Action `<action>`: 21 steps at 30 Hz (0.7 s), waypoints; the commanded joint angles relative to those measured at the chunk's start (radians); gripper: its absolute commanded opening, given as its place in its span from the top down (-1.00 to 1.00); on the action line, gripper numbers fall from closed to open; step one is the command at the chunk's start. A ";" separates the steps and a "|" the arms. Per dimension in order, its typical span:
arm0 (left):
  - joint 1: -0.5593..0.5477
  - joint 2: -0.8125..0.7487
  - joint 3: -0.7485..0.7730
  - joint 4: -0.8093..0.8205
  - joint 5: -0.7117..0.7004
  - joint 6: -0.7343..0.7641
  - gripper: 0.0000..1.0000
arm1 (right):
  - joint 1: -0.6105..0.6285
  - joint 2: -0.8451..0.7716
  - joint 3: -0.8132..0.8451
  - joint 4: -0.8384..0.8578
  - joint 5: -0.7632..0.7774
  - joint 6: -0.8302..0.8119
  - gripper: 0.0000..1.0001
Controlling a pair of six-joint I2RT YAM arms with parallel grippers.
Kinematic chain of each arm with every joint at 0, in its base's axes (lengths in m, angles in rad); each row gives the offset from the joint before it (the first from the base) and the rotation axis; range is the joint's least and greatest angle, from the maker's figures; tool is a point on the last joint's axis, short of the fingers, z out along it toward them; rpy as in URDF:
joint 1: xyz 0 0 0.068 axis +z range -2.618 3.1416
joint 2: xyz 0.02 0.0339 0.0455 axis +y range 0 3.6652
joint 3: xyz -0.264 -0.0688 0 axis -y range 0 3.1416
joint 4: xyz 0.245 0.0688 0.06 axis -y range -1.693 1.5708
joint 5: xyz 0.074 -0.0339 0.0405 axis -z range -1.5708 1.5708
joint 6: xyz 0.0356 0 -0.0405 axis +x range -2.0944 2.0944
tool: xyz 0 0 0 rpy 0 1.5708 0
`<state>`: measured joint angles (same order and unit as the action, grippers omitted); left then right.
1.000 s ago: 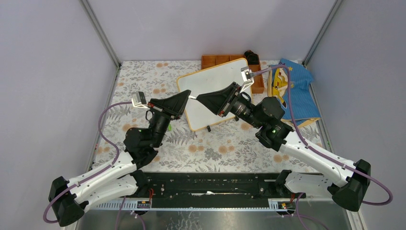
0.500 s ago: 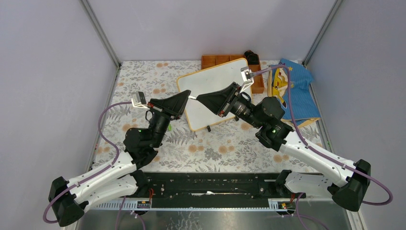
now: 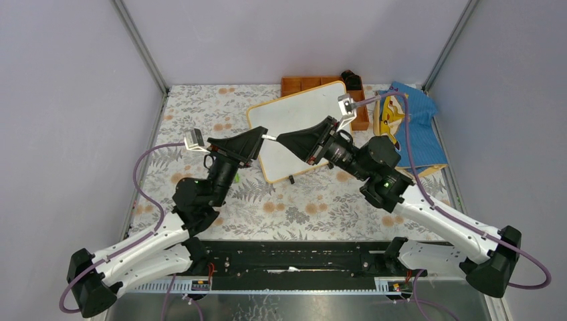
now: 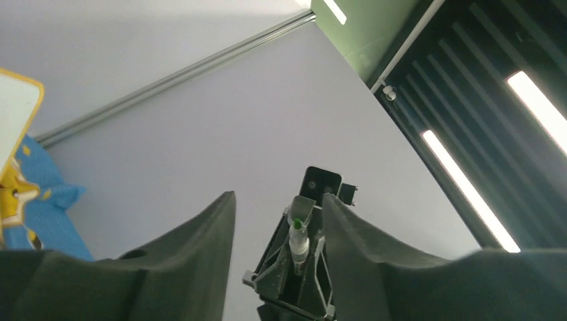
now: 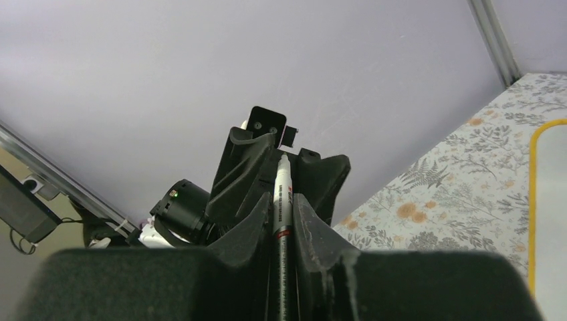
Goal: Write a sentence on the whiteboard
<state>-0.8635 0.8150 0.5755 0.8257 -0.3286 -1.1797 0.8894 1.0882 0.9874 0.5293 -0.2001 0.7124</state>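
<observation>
Top view: whiteboard (image 3: 297,115) lies flat on the floral desk (image 3: 200,114), far centre, turned at an angle. Its far right corner sits against the orange tray (image 3: 304,83). Blue cloth (image 3: 418,130) is well to its right.

Both arms meet nose to nose over the board's near left part. Left tool (image 3: 262,136) and right tool (image 3: 281,139) are almost touching, with a short bit of the marker (image 3: 271,136) showing between them. Jaw state isn't readable from up here.

Right wrist view settles the right side: right tool (image 5: 282,200) is clamped on the marker (image 5: 281,194), barrel pointing straight at the left tool, far end in among its fingers. The whiteboard's yellow frame edge (image 5: 533,200) shows at the right border.

Left wrist view settles the other: left tool (image 4: 279,197) has its fingers (image 4: 200,247) spread, with a gap on both sides of the marker's green-tipped end (image 4: 296,231), so it is not gripping. A board corner (image 4: 13,107) shows top left.
</observation>
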 commanded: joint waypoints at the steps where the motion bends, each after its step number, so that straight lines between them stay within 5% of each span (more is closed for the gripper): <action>1: -0.003 -0.062 -0.014 -0.156 -0.056 0.058 -0.34 | 0.002 -0.097 0.021 -0.085 0.058 -0.099 1.00; 5: -0.003 -0.156 0.001 -0.360 -0.102 0.175 -0.64 | 0.002 -0.176 0.014 -0.249 0.176 -0.201 1.00; 13: -0.003 -0.168 0.139 -0.895 -0.175 0.533 -0.89 | 0.001 -0.346 -0.113 -0.501 0.546 -0.346 1.00; 17: -0.002 -0.126 0.138 -0.943 -0.128 0.603 -0.95 | 0.001 -0.420 -0.196 -0.560 0.685 -0.363 1.00; 21: -0.002 -0.045 0.106 -0.843 0.108 0.719 -0.96 | 0.002 -0.473 -0.261 -0.584 0.743 -0.363 1.00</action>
<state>-0.8631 0.7078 0.6975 -0.0269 -0.4126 -0.6315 0.8902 0.6590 0.7616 -0.0162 0.3992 0.3843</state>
